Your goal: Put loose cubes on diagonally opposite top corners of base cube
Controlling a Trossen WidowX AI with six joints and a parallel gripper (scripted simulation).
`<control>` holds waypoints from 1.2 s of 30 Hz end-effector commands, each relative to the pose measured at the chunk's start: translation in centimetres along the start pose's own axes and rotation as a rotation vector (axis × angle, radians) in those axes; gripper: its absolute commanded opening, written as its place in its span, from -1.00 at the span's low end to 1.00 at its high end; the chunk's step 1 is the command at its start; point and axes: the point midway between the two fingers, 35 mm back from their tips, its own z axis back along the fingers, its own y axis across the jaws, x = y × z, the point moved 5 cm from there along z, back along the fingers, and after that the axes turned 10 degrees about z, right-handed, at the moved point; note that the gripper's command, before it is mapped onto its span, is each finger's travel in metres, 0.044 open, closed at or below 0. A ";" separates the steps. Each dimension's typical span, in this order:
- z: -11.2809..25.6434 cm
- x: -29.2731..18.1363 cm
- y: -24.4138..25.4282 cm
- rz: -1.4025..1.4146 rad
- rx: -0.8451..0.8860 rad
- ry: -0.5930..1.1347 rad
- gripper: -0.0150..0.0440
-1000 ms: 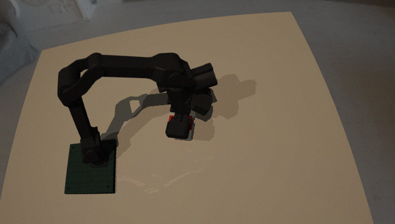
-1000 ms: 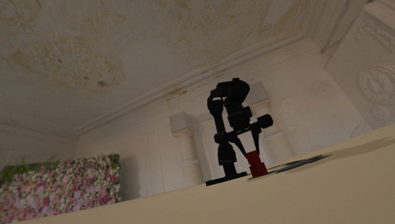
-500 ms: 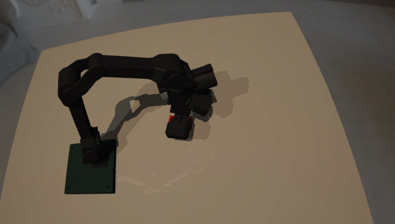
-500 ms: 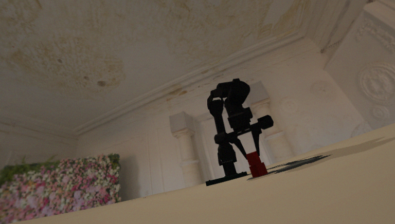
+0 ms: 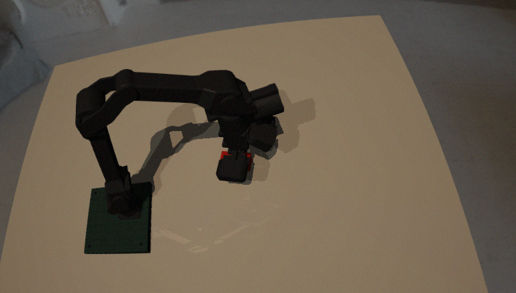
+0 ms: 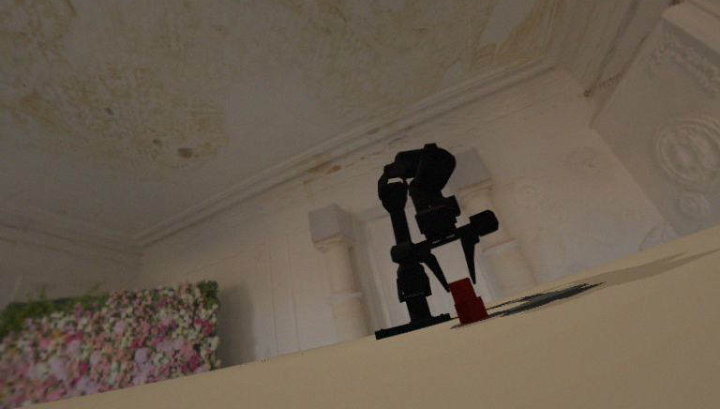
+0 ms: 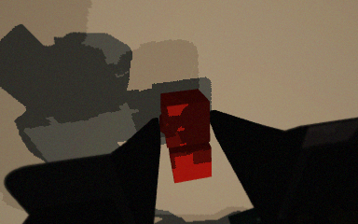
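In the wrist view my gripper (image 6: pixel 461 286) (image 7: pixel 185 119) is open, with its fingertips close on either side of a red cube (image 7: pixel 195 100) and a thin gap at each side. A second red block (image 7: pixel 193 170) shows just below it in that view; whether it is the other loose cube or the base cannot be told. In the exterior view the red stack (image 6: pixel 468 302) stands on the table, upper part narrower and set to the left. The fingertips are at its top. The top view shows only red slivers (image 5: pixel 248 162) past the gripper. The split between the upper cubes is hidden.
The arm's green base plate (image 5: pixel 117 232) (image 6: pixel 411 327) is at the left of the table (image 5: pixel 342 198) in the top view. The arm reaches over the stack from there. Shadows of the arm fall around the stack.
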 end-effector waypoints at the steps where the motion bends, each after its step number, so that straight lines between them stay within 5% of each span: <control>1: 0.5 0.0 0.0 -0.002 0.001 0.000 0.20; 36: 6.4 0.0 0.0 0.000 0.000 0.000 0.20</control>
